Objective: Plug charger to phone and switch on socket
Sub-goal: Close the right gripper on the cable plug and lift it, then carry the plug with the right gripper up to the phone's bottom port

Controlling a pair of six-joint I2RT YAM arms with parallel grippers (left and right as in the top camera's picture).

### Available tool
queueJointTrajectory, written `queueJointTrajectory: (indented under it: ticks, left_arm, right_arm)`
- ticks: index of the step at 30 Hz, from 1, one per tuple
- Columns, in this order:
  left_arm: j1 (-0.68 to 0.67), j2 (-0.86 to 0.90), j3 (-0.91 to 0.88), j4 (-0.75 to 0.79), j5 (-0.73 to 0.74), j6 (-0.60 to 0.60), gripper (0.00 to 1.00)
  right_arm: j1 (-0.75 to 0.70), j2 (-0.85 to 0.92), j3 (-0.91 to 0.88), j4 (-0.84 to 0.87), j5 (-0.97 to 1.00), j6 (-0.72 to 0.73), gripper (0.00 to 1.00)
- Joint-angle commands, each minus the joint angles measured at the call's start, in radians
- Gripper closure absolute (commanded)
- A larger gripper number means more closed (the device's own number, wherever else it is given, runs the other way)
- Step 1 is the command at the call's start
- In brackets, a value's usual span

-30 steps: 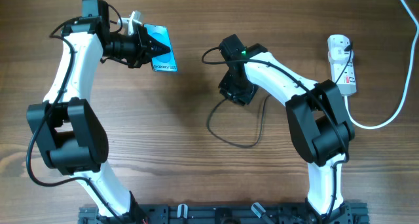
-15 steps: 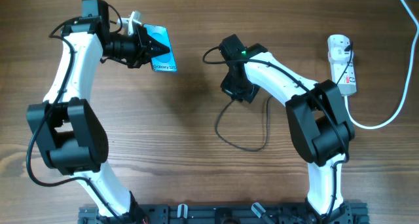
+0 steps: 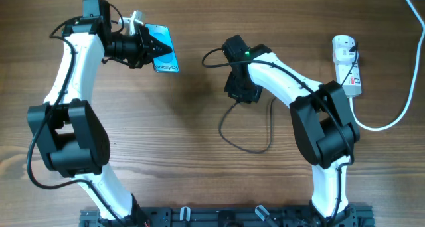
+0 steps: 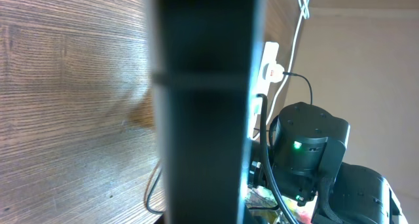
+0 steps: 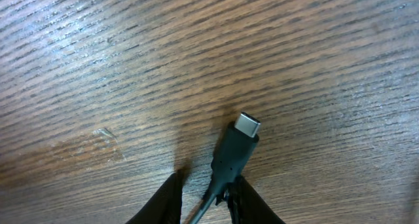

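Observation:
My left gripper [image 3: 158,48] is shut on the phone [image 3: 163,36], holding it at the far left with the cyan screen up. In the left wrist view the phone [image 4: 203,106] is a dark slab that hides the fingers. My right gripper [image 3: 240,89] is near mid-table, part open around the charger [image 3: 247,147], whose thin black cable loops toward me. In the right wrist view the gripper's open fingers stand either side of the cable just behind the black connector [image 5: 234,152], which points away just above the wood. The white socket [image 3: 348,71] lies at the far right and also shows in the left wrist view [image 4: 270,57].
A thick white cord [image 3: 398,114] runs from the socket round the right edge to the far corner. A plug [image 3: 343,48] sits in the socket's far end. Bare wood lies between the phone and my right gripper.
My right gripper has hardly moved, and the cable loop on the table has slid to the right. The left arm and phone have not moved.

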Motion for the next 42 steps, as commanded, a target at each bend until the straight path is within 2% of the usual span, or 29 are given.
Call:
queueJointTrajectory:
  ticks: [1, 3, 5, 11, 13, 17, 22, 24, 28, 32, 37, 39, 42]
  left_arm:
    - [0.000, -0.017, 0.006, 0.006, 0.017, 0.006, 0.96]
    - [0.000, -0.017, 0.006, 0.007, 0.016, 0.006, 0.96]
    - [-0.001, -0.017, 0.006, 0.015, 0.017, 0.006, 0.96]
    - [0.000, -0.018, 0.006, 0.034, 0.018, 0.006, 0.96]
    - [0.000, -0.018, 0.006, 0.042, 0.031, 0.006, 0.96]
    - [0.000, -0.019, 0.006, 0.092, 0.137, 0.011, 0.96]
    - [0.000, -0.020, 0.006, 0.171, 0.328, 0.027, 0.96]
    - [0.000, -0.020, 0.006, 0.189, 0.405, 0.058, 0.96]
    - [-0.004, -0.021, 0.006, 0.192, 0.498, 0.119, 0.96]
    - [-0.021, -0.042, 0.006, 0.187, 0.500, 0.163, 0.96]
    - [-0.046, -0.111, 0.006, 0.197, 0.488, 0.165, 0.96]
    - [-0.048, -0.151, 0.006, 0.195, 0.458, 0.152, 0.96]
    - [-0.049, -0.197, 0.006, 0.195, 0.346, 0.050, 0.96]
  right_arm:
    - [-0.005, 0.021, -0.014, -0.006, 0.039, -0.027, 0.74]
    - [-0.005, 0.021, -0.014, -0.006, 0.039, -0.027, 0.78]
    - [-0.005, 0.021, -0.014, -0.006, 0.039, -0.031, 0.96]
    - [-0.040, 0.020, -0.014, 0.030, -0.193, -0.328, 0.96]
    - [-0.063, 0.014, -0.014, 0.045, -0.285, -0.452, 0.96]
    - [-0.119, -0.029, -0.014, 0.022, -0.561, -0.811, 0.96]
    - [-0.174, -0.097, -0.014, -0.114, -0.968, -1.257, 0.96]
    - [-0.191, -0.116, -0.014, -0.168, -1.094, -1.392, 0.96]
    - [-0.211, -0.123, -0.014, -0.218, -1.234, -1.526, 0.96]
    - [-0.211, -0.124, -0.014, -0.235, -1.345, -1.601, 0.96]
    - [-0.210, -0.124, -0.014, -0.244, -1.464, -1.616, 0.96]
    - [-0.210, -0.124, -0.014, -0.259, -1.512, -1.615, 0.96]
    - [-0.206, -0.138, -0.013, -0.291, -1.524, -1.609, 0.96]
